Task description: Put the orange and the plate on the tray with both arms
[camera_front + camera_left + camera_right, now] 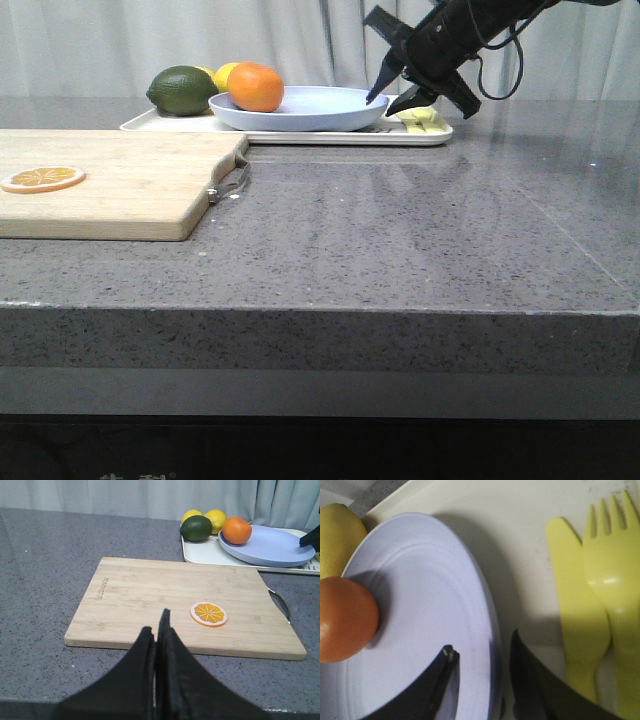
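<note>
The right black pincer (392,93) hangs over the far right part of the table, and its two angular fingers are apart, one on each side of the rim of the large, shallow, pale lavender-blue round plate (300,108). In the right wrist view one finger (427,690) lies over the inside of the plate and the other finger (540,690) is outside the rim, over the flat rectangular cream-white tray (520,555). I cannot tell if the fingers touch the rim.

The plate lies on the tray, and the whole round bright-orange fruit (256,87) sits on the plate at the side far from the right pincer. Behind the orange, also on the tray, are a dark green oval lime (182,90) and a yellow lemon (226,72); the left wrist view shows a second yellow lemon (191,516). Just beside the outer finger of the right pincer, a pale yellow plastic knife (577,610) and a pale yellow plastic fork (615,600) lie side by side on the tray.

The left black pincer (156,630) has its fingers pressed together and holds nothing. It hangs at the near edge of the light wooden cutting board (185,605). A flat orange slice (208,614) lies on the board just ahead of it, a little to the right.
</note>
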